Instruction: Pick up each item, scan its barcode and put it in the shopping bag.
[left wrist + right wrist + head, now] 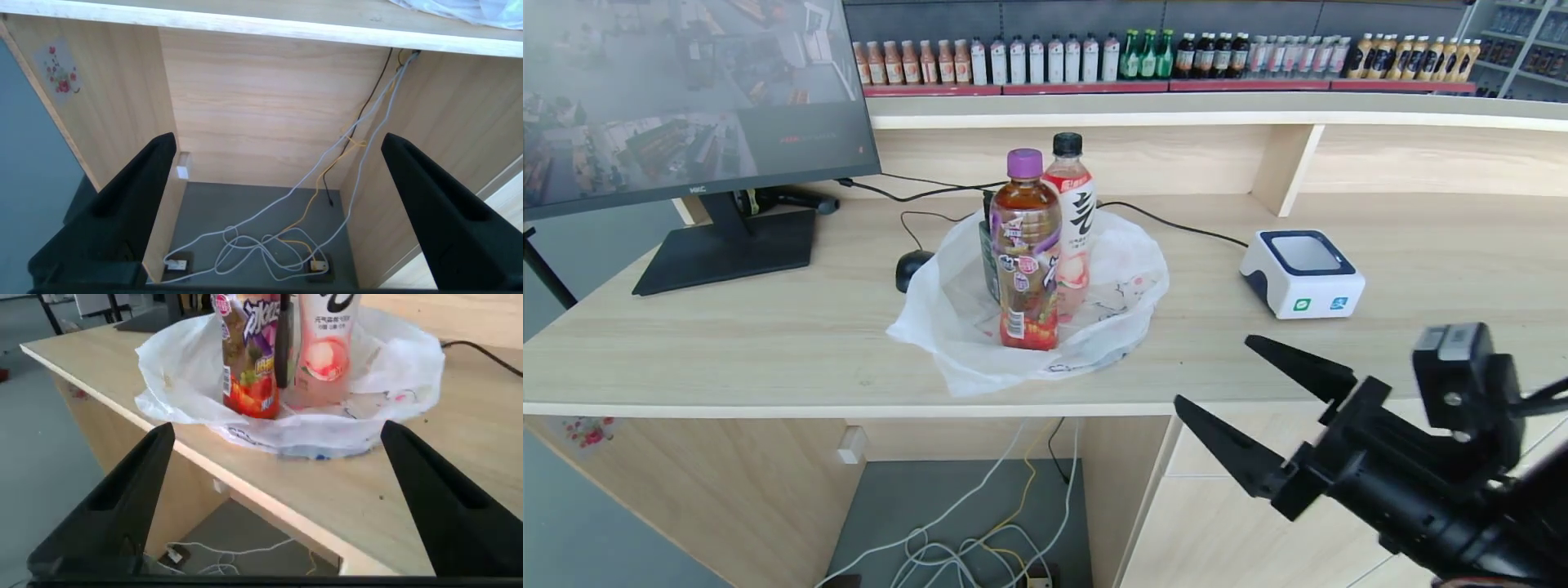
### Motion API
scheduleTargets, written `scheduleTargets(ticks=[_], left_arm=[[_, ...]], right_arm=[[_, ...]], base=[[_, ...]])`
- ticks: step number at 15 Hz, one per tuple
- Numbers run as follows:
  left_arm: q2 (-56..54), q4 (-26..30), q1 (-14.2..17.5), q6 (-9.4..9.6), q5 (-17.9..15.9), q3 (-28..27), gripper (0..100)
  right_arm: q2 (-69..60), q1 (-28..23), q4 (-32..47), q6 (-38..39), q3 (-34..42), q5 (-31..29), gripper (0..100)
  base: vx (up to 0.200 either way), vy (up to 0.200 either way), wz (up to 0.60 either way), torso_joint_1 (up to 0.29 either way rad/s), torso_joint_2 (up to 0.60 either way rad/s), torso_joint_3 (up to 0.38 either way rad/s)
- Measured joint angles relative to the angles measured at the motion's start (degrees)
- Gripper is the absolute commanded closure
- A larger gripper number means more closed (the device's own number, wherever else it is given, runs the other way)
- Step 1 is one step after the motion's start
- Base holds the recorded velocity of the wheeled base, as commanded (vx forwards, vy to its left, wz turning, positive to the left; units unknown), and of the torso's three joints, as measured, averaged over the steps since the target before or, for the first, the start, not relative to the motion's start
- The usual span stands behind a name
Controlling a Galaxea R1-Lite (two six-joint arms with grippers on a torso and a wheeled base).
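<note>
Looking basically done: everything's bagged, both grippers empty

The shopping bag [947, 327] sits slumped open on the counter [727, 343], straight ahead of the right gripper [1213, 369] and well apart from its fingertips. Standing upright inside it are a purple-capped bottle [1024, 253] and a black-capped bottle [1074, 212], touching side by side. There's also a dark item [988, 253] tucked behind the purple one, though I can't tell what it is.

The right fingers are spread wide with nothing between them, hanging out in front of the counter edge. The scanner [1303, 273] sits on the counter beyond those fingertips, not touching anything.

The left gripper [278, 139] has its fingers spread wide too, with nothing held. It's pointing into the space under the counter, where some loose cables [270, 245] lie beyond its fingertips.

My read is that there's nothing left to pick, since I can't spot any loose item on the counter near either set of fingers. I can't say whether each barcode actually got scanned, but the bagging part looks finished
</note>
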State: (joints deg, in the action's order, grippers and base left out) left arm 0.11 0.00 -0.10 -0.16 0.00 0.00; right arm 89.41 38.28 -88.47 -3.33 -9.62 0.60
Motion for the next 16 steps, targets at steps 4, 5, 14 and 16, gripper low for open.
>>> scheduleTargets(ticks=[4,5,14,16], left_arm=[[0.0,0.0,0.0,0.00,0.0,0.0,0],[0.0,0.0,0.0,0.00,0.0,0.0,0],[0.0,0.0,0.0,-0.06,0.0,0.0,0],[0.0,0.0,0.0,-0.02,0.0,0.0,0]], right_arm=[[-26.1,-6.4,23.4,0.9,9.0,-0.1,0],[-34.2,-7.2,33.0,0.5,9.3,0.2,0],[-85.8,-20.2,87.8,2.2,9.1,-0.6,0],[-84.6,-22.7,88.2,3.3,9.4,-1.3,0]], base=[[0.000,0.000,0.00,0.000,0.00,0.000],[0.000,0.000,0.00,0.000,0.00,0.000],[0.000,0.000,0.00,0.000,0.00,0.000],[0.000,0.000,0.00,0.000,0.00,0.000]])
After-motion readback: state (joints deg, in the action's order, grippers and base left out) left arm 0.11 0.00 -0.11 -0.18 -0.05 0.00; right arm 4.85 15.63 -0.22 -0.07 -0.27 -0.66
